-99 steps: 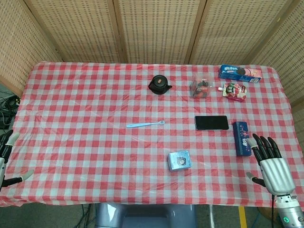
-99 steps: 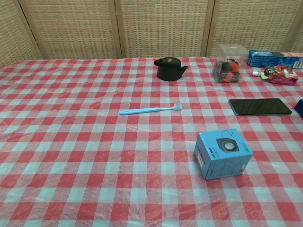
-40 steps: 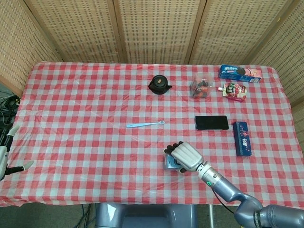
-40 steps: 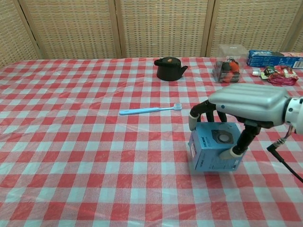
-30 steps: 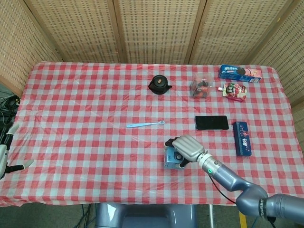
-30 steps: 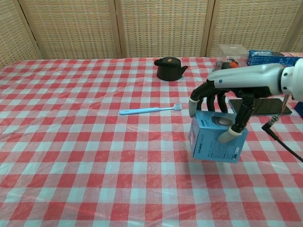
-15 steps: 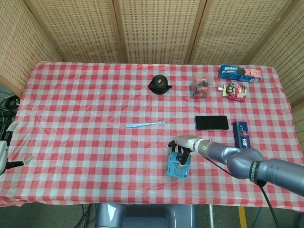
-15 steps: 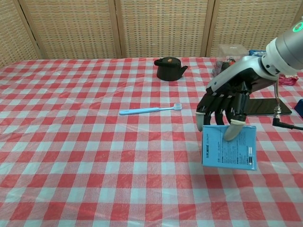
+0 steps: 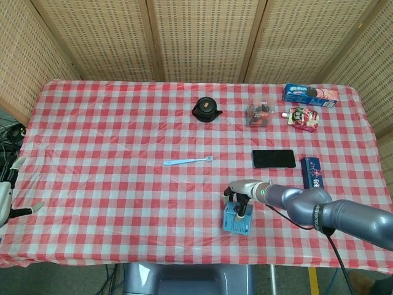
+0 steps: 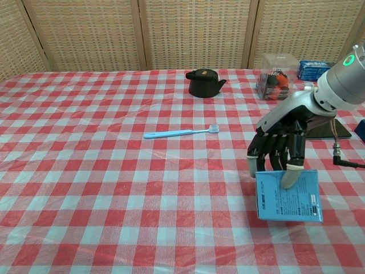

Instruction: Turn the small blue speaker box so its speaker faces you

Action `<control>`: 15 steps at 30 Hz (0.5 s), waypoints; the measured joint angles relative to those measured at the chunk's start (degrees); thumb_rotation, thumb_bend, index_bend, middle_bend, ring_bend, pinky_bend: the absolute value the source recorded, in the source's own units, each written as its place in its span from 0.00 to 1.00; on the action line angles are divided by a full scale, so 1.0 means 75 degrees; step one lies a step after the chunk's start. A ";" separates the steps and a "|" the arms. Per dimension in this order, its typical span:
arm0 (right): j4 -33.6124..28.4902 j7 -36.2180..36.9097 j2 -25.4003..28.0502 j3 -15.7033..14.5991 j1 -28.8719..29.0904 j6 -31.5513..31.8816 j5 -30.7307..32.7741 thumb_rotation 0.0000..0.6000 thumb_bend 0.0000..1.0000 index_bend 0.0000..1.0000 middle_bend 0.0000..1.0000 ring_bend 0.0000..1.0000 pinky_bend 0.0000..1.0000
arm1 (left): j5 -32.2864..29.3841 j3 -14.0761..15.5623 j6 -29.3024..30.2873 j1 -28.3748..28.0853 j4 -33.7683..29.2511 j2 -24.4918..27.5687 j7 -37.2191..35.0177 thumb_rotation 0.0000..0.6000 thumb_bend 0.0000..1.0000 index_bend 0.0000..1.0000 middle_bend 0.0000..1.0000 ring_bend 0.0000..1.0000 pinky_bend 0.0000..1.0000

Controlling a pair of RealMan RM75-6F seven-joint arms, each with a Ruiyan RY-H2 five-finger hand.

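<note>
The small blue speaker box (image 10: 288, 197) is held tilted in my right hand near the front edge of the table, also seen in the head view (image 9: 238, 219). A face with printed text is turned toward the chest camera; the speaker picture does not show in either view. My right hand (image 10: 282, 145) reaches down over the box's top edge, its thumb on the front face and the other fingers hooked behind and beside it. My left hand (image 9: 9, 196) hangs off the table's left edge, fingers apart and holding nothing.
A light blue toothbrush (image 10: 181, 132) lies mid-table. A black teapot (image 10: 203, 83) and a clear snack tub (image 10: 276, 77) stand at the back. A black phone (image 9: 273, 158), a dark blue carton (image 9: 313, 172), a red pouch (image 9: 303, 118) and a blue packet (image 9: 310, 93) sit to the right.
My right hand came in from the table's right edge, took the box and tipped it over. The speaker face that lay on top is gone from view, and the box is nearer the front edge.
</note>
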 measured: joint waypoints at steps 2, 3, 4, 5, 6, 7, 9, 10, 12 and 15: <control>-0.0001 -0.0009 -0.0026 -0.0041 -0.0038 0.0257 -0.0089 1.00 0.23 0.04 0.00 0.00 0.00 | 0.0000 0.0001 0.0002 -0.0003 0.0002 0.0001 -0.0009 1.00 0.00 0.00 0.00 0.00 0.00; -0.0004 -0.0027 -0.0036 -0.0062 -0.0060 0.0410 -0.0137 1.00 0.22 0.03 0.00 0.00 0.00 | 0.0005 0.0004 0.0004 -0.0004 0.0003 0.0000 -0.0017 1.00 0.00 0.00 0.00 0.00 0.00; -0.0009 -0.0065 -0.0047 -0.0096 -0.0093 0.0658 -0.0207 1.00 0.21 0.02 0.00 0.00 0.00 | 0.0011 0.0008 0.0006 -0.0004 0.0004 0.0001 -0.0024 1.00 0.00 0.00 0.00 0.00 0.00; -0.0015 -0.0107 -0.0054 -0.0126 -0.0120 0.0876 -0.0262 1.00 0.20 0.02 0.00 0.00 0.00 | 0.0019 0.0010 0.0011 -0.0004 0.0003 0.0001 -0.0031 1.00 0.00 0.00 0.00 0.00 0.00; -0.0021 -0.0162 -0.0057 -0.0155 -0.0152 0.1123 -0.0319 1.00 0.20 0.02 0.00 0.00 0.00 | 0.0022 0.0010 0.0016 -0.0004 0.0003 0.0000 -0.0038 1.00 0.00 0.00 0.00 0.00 0.00; -0.0045 -0.0258 -0.0048 -0.0190 -0.0208 0.1509 -0.0392 1.00 0.20 0.02 0.00 0.00 0.00 | 0.0033 0.0012 0.0022 -0.0004 0.0001 -0.0001 -0.0040 1.00 0.00 0.00 0.00 0.00 0.00; -0.0139 -0.0439 -0.0016 -0.0251 -0.0310 0.2176 -0.0479 1.00 0.20 0.02 0.00 0.00 0.00 | 0.0068 0.0025 0.0034 -0.0006 -0.0005 -0.0005 -0.0034 1.00 0.00 0.00 0.00 0.00 0.00; -0.0243 -0.0589 0.0021 -0.0297 -0.0384 0.2648 -0.0518 1.00 0.20 0.02 0.00 0.00 0.00 | 0.0079 0.0031 0.0039 -0.0007 -0.0011 -0.0007 -0.0028 1.00 0.00 0.00 0.00 0.00 0.00; -0.0461 -0.0856 0.0098 -0.0367 -0.0502 0.3344 -0.0557 1.00 0.19 0.02 0.00 0.00 0.00 | 0.0108 0.0042 0.0055 -0.0008 -0.0024 -0.0010 -0.0015 1.00 0.00 0.00 0.00 0.00 0.00; -0.0935 -0.1360 0.0234 -0.0468 -0.0737 0.4368 -0.0637 1.00 0.17 0.03 0.00 0.00 0.00 | 0.0148 0.0060 0.0074 -0.0002 -0.0038 -0.0008 -0.0017 1.00 0.00 0.00 0.00 0.00 0.00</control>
